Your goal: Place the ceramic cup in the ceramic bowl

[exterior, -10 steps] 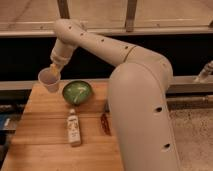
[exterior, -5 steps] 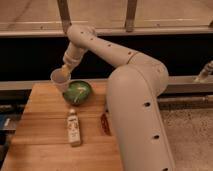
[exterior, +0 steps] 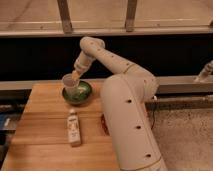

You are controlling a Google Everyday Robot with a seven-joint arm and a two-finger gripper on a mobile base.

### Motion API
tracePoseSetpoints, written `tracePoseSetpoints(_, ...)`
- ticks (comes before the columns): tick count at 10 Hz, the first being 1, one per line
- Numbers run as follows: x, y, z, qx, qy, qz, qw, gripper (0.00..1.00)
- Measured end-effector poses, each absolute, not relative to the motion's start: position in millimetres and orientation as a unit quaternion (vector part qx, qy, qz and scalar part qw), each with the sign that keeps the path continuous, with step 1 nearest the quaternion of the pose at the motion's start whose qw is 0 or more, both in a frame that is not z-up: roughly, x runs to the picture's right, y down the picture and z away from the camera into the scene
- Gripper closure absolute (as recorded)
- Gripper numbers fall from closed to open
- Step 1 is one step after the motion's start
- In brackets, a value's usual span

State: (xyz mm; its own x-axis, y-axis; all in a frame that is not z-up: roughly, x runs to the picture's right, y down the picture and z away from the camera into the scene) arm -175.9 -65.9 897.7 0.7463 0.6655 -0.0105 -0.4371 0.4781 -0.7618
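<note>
We see the small pale tapered ceramic cup (exterior: 69,84) held upright over the left part of the round green-glazed ceramic bowl (exterior: 81,92), grasped at its rim by our gripper (exterior: 75,75). The bowl sits on the wooden table (exterior: 40,130), a white labelled bottle (exterior: 74,128) lying nearer us.

It looks like a lab or test space: a bare wooden desk (exterior: 45,130) stands against a dark window wall with metal rails (exterior: 150,31) and speckled grey carpet (exterior: 185,135). The robot's hand (exterior: 75,76) hangs over the desk.
</note>
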Motion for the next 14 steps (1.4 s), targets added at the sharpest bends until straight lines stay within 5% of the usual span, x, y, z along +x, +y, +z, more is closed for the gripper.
tracePoseSetpoints(9, -146.6, -43.6, 929.5, -0.414, -0.112, 0.368, 0.825, 1.0)
tracePoseSetpoints(14, -152.9, -39.7, 927.2, -0.418, -0.121, 0.358, 0.826, 0.57)
